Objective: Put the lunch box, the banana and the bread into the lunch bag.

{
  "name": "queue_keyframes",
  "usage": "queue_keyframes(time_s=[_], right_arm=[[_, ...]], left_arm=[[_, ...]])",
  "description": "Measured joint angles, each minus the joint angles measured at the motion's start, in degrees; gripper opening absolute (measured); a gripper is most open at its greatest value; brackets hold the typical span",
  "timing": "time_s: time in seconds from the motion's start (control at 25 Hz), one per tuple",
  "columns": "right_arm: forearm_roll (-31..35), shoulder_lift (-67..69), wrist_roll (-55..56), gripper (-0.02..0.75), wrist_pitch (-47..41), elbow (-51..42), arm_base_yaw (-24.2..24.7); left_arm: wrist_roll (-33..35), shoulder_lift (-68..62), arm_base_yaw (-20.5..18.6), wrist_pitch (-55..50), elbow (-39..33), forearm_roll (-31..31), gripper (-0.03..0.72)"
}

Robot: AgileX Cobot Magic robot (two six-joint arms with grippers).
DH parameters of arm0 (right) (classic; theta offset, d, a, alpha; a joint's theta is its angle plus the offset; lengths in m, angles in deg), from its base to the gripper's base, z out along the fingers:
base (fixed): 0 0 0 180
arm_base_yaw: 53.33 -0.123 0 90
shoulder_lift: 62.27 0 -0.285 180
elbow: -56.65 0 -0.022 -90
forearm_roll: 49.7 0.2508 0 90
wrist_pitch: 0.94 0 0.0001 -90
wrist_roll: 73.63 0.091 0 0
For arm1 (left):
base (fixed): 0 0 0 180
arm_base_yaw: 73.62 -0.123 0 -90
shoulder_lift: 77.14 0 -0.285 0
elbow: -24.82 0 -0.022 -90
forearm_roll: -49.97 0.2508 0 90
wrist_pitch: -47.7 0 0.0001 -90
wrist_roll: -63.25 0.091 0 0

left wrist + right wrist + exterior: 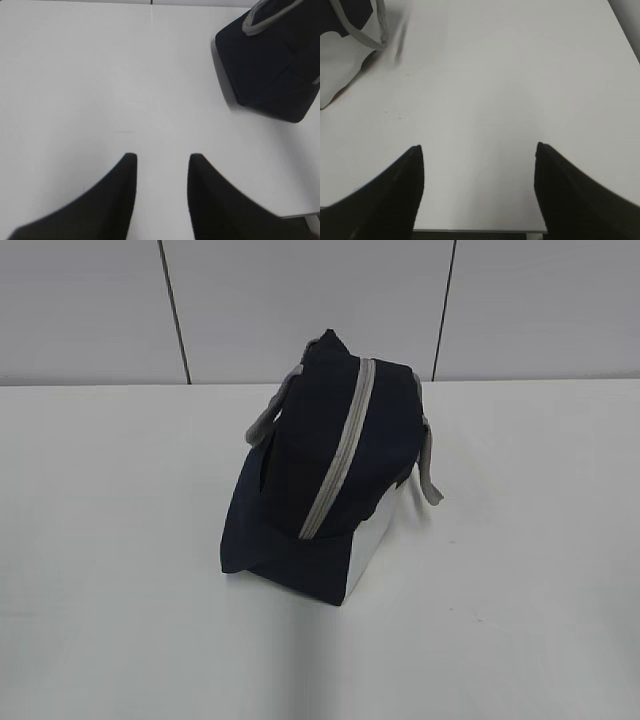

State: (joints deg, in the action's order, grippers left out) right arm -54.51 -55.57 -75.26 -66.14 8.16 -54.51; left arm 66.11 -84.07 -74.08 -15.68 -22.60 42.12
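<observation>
white table [120, 590] bears zipped lunch bag [300, 460]; both grippers empty.

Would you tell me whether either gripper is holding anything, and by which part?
Nothing is held: the left gripper and right gripper are both open over bare table.

A plain white table [110, 540] is standing before grey wall panels [300, 300] split by dark seams, suggesting a bare robotics lab or test room.
</observation>
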Motion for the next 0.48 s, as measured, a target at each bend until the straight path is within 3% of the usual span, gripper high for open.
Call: queue_keyframes(time_s=[0.48], right_arm=[[0.0,0.0,0.0,0.512,-0.1,0.0,0.0]], left_arm=[[0.0,0.0,0.0,0.0,0.0,0.0,0.245]])
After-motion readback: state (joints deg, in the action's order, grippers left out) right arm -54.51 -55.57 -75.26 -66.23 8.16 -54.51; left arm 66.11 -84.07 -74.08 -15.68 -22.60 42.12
